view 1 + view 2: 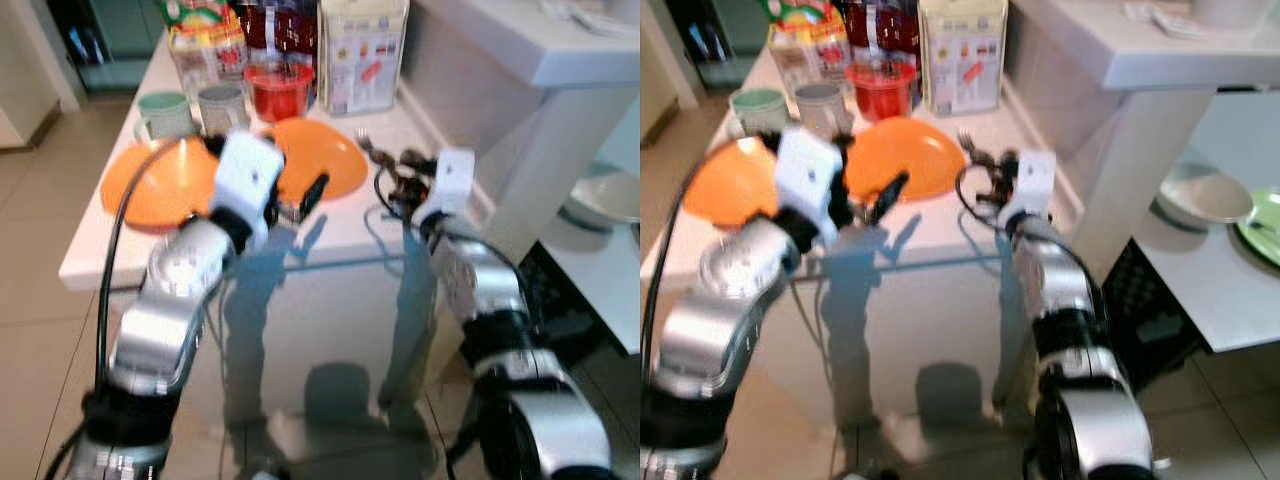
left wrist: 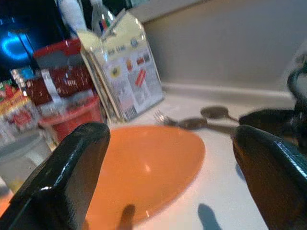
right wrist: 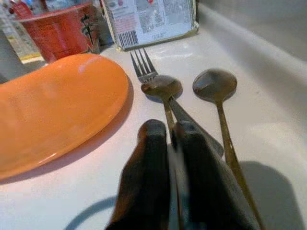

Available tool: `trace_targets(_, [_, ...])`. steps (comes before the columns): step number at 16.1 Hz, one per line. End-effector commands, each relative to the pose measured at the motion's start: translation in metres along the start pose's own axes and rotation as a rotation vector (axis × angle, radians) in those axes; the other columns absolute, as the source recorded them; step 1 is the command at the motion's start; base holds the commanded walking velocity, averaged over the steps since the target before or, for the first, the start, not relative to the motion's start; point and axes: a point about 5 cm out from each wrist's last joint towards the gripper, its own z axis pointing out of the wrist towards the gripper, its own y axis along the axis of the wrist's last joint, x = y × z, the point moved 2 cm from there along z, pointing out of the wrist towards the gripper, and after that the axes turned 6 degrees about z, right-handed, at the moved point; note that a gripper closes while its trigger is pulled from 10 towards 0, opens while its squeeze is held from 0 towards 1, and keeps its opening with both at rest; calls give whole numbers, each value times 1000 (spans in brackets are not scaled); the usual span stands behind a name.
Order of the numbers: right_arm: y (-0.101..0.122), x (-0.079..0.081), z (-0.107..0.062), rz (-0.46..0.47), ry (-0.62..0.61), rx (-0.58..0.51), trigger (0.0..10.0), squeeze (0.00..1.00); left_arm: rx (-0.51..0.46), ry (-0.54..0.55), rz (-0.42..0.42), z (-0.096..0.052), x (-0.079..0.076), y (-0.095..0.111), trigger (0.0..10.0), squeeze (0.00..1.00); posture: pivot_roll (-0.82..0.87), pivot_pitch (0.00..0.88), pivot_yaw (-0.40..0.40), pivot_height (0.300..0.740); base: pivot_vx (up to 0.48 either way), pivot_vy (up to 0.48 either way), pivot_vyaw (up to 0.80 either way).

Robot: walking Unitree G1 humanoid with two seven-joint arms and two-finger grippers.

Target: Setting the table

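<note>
Right gripper (image 3: 173, 143) is pinching closed on the thin dark metal spoon (image 3: 163, 91) by its handle, stiff, light, slippery, beside the orange plate (image 3: 53, 115); left gripper (image 2: 163, 191) is hovering open.

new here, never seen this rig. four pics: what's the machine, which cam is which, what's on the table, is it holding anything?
It is a humanoid robot with two silver arms, each ending in two long black fingers. The top two pictures come from its head cameras, looking down at a white table; the other two look along each gripper's fingers.

On the table: two orange plates, two cups, a red tub, a white carton, and a fork lying with two spoons beside the right-hand plate.

The left gripper is open above that plate, holding nothing. The right gripper is closed around the handle of the spoon lying over the fork.
</note>
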Motion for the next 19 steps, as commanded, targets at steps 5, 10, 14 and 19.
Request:
trace_targets(5, [11,2,0,-47,-15,8,10000,1000,-5,64,10,-3,-1,1,10000,0,39,0,-28,740,0,0,0])
trace_targets(10, [14,28,2,-119,45,30,10000,0,-10,100,5,-6,5,2,10000,0,45,0,-35,740,0,0,0])
trace_targets(14, [5,28,-10,-127,15,4,10000,0,-8,111,2,-10,10,1,10000,0,47,0,-36,740,131,0,0])
trace_targets(19, [22,29,-23,-124,20,-112,10000,0,-9,117,-1,-11,11,1,10000,0,44,0,-42,740,303,0,0])
